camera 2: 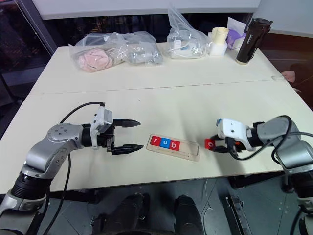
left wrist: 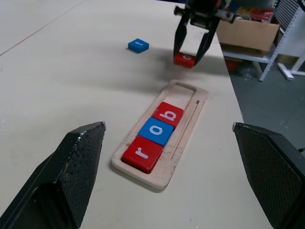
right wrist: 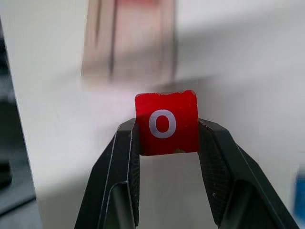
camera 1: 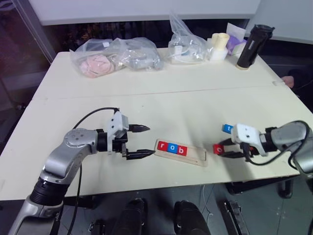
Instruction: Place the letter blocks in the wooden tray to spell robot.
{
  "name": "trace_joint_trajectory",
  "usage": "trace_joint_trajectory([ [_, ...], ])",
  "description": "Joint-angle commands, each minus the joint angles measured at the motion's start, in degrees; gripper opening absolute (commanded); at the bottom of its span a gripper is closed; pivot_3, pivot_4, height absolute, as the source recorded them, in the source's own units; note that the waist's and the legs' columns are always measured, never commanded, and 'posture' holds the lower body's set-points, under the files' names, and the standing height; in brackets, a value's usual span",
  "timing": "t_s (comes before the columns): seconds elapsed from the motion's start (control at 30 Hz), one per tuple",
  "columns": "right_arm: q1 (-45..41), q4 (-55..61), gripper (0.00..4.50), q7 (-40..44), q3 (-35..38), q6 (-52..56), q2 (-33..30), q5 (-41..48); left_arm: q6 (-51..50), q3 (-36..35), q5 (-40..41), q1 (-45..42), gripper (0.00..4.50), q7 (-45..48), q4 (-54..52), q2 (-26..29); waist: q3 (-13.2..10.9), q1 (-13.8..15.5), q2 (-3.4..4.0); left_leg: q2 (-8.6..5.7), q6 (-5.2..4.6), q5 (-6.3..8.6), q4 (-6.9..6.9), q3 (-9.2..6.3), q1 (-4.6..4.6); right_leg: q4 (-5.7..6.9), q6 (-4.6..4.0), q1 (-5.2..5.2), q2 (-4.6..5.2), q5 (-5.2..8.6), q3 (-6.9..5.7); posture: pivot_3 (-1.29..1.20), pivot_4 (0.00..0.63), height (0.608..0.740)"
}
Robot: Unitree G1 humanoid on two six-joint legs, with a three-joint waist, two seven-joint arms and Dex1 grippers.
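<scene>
Two black fingers of my right pincer (right wrist: 164, 143) are clamping a small red square tile with a white letter o (right wrist: 166, 122), just off the free end of the long pale wooden tray (camera 1: 195, 157). Three tiles are sitting in its groove: red r (camera 1: 162, 146), blue o (camera 1: 171, 148), red b (camera 1: 182, 150). One blue tile (camera 1: 228, 128) is lying beside my right wrist. My left pincer (camera 1: 142, 141) is hovering wide apart at the tray's other end.

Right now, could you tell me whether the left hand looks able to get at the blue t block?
Probably not easily: the blue t block lies beyond the wooden tray, near the right hand; the left hand hovers open by the tray's opposite end.
</scene>
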State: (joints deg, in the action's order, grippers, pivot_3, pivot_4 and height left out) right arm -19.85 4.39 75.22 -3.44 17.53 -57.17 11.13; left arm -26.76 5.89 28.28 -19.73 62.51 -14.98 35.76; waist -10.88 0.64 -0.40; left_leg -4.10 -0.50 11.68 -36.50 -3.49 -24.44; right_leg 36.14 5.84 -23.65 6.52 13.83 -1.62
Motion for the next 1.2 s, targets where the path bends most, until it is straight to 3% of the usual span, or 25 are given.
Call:
trace_joint_trajectory([
  [0.03, -1.4, 6.22, 1.15, -3.15, -1.3, 6.54, 1.86, 1.22, 0.66, -0.83, 1.0, -0.14, 4.5, 0.25, -1.9, 0.06, 0.0, 0.2, -0.01, 0.0, 0.02, 0.01, 0.01, -0.01, 0.0, -0.01, 0.0, 0.0, 0.01, 0.0, 0.0, 0.0, 0.15, 0.725],
  [0.4, -1.16, 13.49, 1.15, -8.15, -6.22, 14.33, 5.55, 0.89, 0.31, -1.4, 1.21, 0.5, 4.5, -0.24, -2.68, 0.29, 0.0, 0.08, -0.02, -0.07, -0.03, 0.02, 0.11, -0.02, -0.06, -0.11, 0.02, -0.03, 0.09, 0.01, -0.06, 0.0, 0.15, 0.725],
  [1.2, 0.19, 12.92, 1.15, -10.02, -9.04, 13.54, 5.3, -0.64, 0.21, -1.32, 1.32, 0.75, 4.5, -1.16, -3.03, 0.04, 0.0, 0.1, -0.02, -0.07, -0.04, 0.02, 0.15, -0.02, -0.06, -0.12, 0.02, -0.04, 0.07, 0.02, -0.07, 0.0, 0.15, 0.725],
])
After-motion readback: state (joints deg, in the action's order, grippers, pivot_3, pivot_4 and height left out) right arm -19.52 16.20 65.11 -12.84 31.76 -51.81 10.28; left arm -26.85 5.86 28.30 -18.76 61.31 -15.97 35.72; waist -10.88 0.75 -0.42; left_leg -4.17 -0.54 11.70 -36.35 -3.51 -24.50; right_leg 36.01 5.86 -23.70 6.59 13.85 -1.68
